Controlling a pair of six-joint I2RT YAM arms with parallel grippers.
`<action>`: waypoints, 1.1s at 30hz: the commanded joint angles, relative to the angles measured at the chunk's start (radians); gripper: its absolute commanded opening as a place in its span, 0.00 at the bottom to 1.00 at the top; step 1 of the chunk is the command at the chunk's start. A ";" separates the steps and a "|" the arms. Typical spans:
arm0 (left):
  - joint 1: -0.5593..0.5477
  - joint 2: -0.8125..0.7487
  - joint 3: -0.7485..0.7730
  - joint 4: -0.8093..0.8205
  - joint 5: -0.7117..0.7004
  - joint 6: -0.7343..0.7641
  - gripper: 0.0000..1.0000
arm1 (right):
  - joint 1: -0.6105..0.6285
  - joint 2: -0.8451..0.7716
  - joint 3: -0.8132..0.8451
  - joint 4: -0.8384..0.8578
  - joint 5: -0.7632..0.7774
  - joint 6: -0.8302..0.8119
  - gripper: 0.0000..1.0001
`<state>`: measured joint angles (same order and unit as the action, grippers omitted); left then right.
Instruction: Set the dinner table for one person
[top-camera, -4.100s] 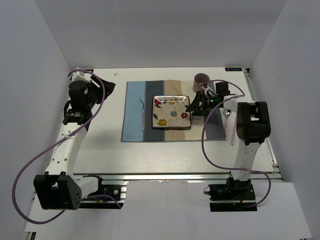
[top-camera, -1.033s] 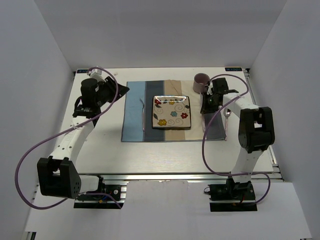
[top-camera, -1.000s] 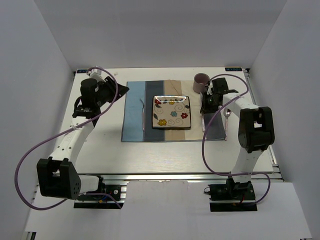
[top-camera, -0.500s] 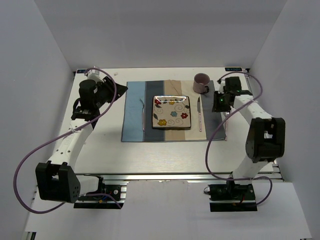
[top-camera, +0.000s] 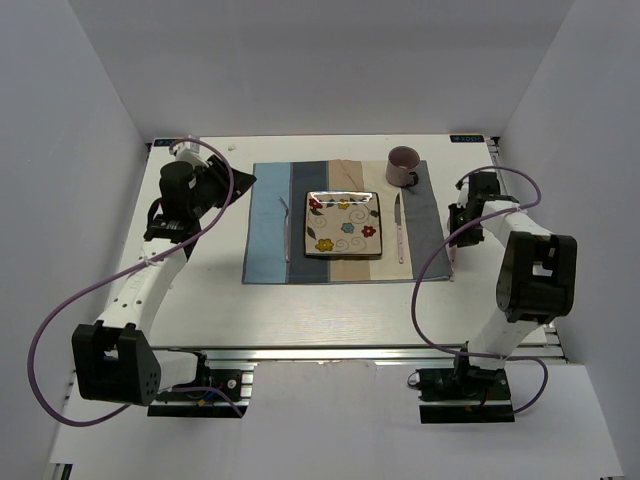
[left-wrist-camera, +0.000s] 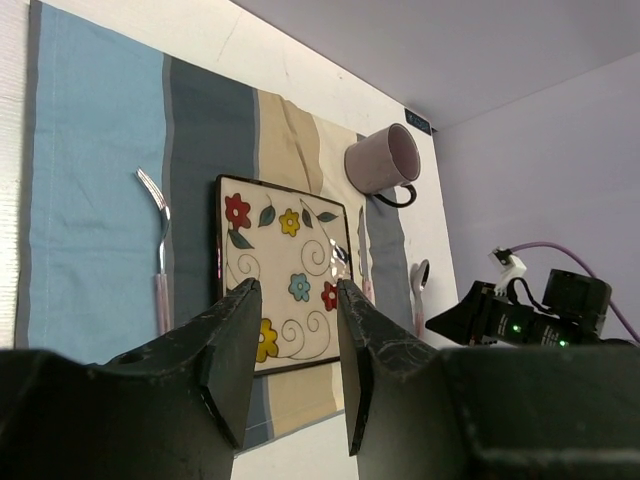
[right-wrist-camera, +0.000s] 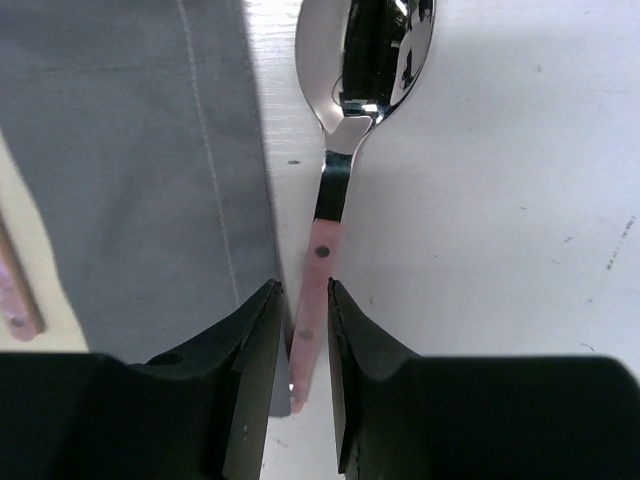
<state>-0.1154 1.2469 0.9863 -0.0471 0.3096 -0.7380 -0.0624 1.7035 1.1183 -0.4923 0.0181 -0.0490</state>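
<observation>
Evidently the setting is nearly done. In the overhead view the striped placemat (top-camera: 265, 220) lies at the centre of the dinner table (top-camera: 200, 300). On it the flowered plate (top-camera: 345, 225) sits in the middle, with the fork (top-camera: 287, 232) to its left, the knife (top-camera: 399, 228) to its right and the mug (top-camera: 403, 165) on the mat's upper right corner.

Only the spoon (right-wrist-camera: 322, 240) is off the cloth. It lies on bare table just past the mat's right hem, its handle almost touching the seam and its bowl toward the top of the wrist view.

The right hand (right-wrist-camera: 302, 300) sits over that handle, a finger on either side. A sliver of table shows beside the handle, so the fingers look slightly apart and not yet clamped, though the angle makes this hard to be sure of. Lining up along the handle suits a pinch across its narrow width.

The left hand (left-wrist-camera: 297, 300) hangs at the mat's upper left, fingers apart with nothing between them, out of the way.

I judge the grey strip between knife and hem to be the free room. The hem and the nearby knife are the edges to mind.
</observation>
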 joint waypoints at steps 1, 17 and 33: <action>-0.004 -0.009 0.034 -0.008 -0.007 0.017 0.47 | -0.011 0.047 0.020 0.040 0.022 -0.015 0.31; -0.004 -0.033 0.029 -0.025 -0.024 0.009 0.47 | -0.062 0.056 0.018 0.090 0.019 -0.037 0.00; -0.004 -0.041 0.008 -0.007 -0.018 -0.009 0.48 | 0.070 -0.024 0.015 0.078 -0.372 0.178 0.00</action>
<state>-0.1154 1.2469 0.9867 -0.0605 0.2958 -0.7429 -0.0059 1.6596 1.1275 -0.4156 -0.2649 0.0280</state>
